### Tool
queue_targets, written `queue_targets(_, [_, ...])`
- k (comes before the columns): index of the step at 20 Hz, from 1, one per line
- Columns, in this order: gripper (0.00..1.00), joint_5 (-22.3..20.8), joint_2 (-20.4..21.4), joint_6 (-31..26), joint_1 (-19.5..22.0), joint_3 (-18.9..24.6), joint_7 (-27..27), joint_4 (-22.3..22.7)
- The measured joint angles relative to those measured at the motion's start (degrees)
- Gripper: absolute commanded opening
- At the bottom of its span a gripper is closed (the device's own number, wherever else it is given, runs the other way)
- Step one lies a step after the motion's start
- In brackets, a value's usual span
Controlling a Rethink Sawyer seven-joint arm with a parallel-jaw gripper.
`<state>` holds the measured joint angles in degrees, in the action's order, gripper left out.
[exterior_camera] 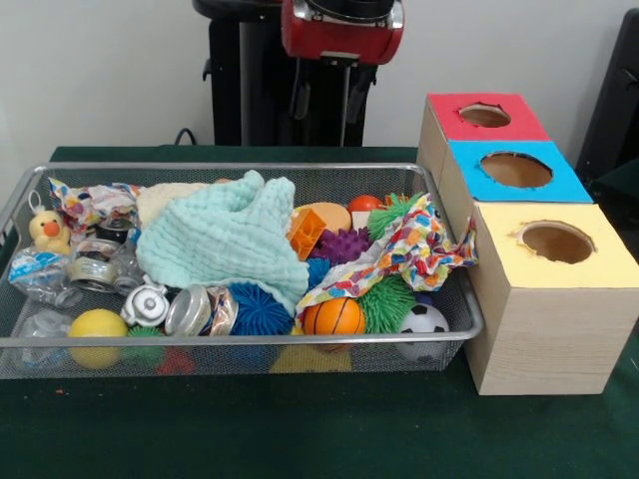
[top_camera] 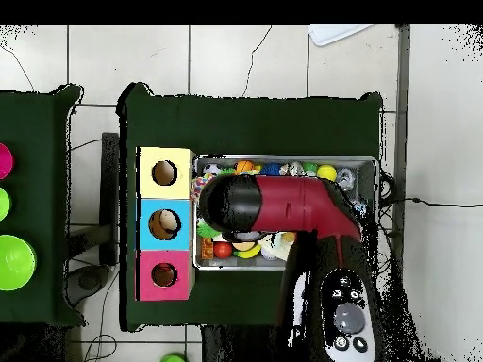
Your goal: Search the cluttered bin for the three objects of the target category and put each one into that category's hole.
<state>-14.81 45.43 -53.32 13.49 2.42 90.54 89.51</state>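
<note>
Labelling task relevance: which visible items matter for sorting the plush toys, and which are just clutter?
Job: wire bin, yellow duck, red-topped hole.
Lying about: mint cloth, orange ball, soccer ball, blue spiky ball, blue-topped hole, yellow-topped hole.

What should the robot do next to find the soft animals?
Probably come down over the small yellow plush duck with the orange beak. It sits uncovered at one end of the silver wire-mesh bin, easy to reach, while the mint-green knitted cloth covers much of the middle. The red-topped hole waits empty.
</note>
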Motion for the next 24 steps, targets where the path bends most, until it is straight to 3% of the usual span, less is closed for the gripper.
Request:
queue_targets(13, [1.0,-9.96,-0.22,0.32,5.36,0.02,0.0,-6.91])
queue_targets(24, [1.0,-17.66,-1.68,7.14,10.36,0.1,-0.01,-10.59])
